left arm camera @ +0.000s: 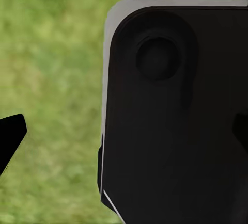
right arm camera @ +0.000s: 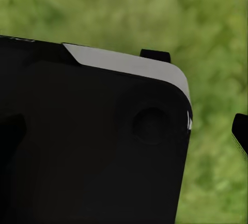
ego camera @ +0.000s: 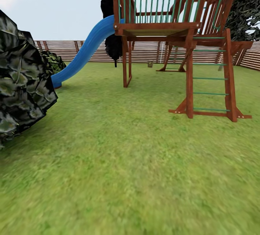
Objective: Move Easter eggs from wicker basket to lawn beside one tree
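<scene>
Mottled green lawn [ego camera: 119, 162], slatted-fence-bounded

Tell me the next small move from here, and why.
Probably drive forward over the lawn toward the basket, which is far off in front. The head view shows open lawn, a wooden play tower with a blue slide, the slatted fence and dark foliage close on the left. Both wrist views look down at grass past dark robot housing, so nothing is within reach.

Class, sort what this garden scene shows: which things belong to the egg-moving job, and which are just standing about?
Belongs to the job:
lawn

Just standing about:
garden fence
wooden play tower
blue slide
ladder
dark leafy bush
</scene>
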Tool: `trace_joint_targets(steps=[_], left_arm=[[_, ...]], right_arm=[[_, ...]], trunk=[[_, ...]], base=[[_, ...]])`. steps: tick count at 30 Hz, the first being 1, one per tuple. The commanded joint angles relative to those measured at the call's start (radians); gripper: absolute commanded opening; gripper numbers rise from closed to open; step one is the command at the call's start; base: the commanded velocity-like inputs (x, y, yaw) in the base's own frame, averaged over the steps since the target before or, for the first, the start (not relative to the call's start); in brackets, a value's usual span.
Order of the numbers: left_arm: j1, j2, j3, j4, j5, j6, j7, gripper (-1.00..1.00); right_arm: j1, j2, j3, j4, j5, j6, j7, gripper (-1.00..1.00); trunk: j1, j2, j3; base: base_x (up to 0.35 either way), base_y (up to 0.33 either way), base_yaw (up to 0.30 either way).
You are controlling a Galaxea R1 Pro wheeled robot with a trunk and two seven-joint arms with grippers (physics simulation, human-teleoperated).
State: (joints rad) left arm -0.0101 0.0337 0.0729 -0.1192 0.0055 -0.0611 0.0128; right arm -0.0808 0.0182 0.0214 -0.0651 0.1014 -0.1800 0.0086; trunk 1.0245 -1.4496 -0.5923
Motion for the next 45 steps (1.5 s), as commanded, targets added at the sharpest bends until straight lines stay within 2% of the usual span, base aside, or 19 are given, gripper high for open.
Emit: trace_joint_targets(steps=[1,45], left_arm=[[-0.001,0.0,0.007,0.001,0.001,-0.003,-0.001,1.0],[-0.001,0.0,0.007,0.001,0.001,-0.003,0.0,1.0]], right_arm=[[-0.001,0.0,0.001,0.001,0.007,-0.003,-0.001,1.0],[-0.001,-0.002,0.005,-0.001,0.006,-0.003,0.002,1.0]], trunk=[[0.001,0.0,-0.001],[0.001,0.0,0.001]], base=[[0.322,0.115,0.015],[0.32,0.118,-0.009]])
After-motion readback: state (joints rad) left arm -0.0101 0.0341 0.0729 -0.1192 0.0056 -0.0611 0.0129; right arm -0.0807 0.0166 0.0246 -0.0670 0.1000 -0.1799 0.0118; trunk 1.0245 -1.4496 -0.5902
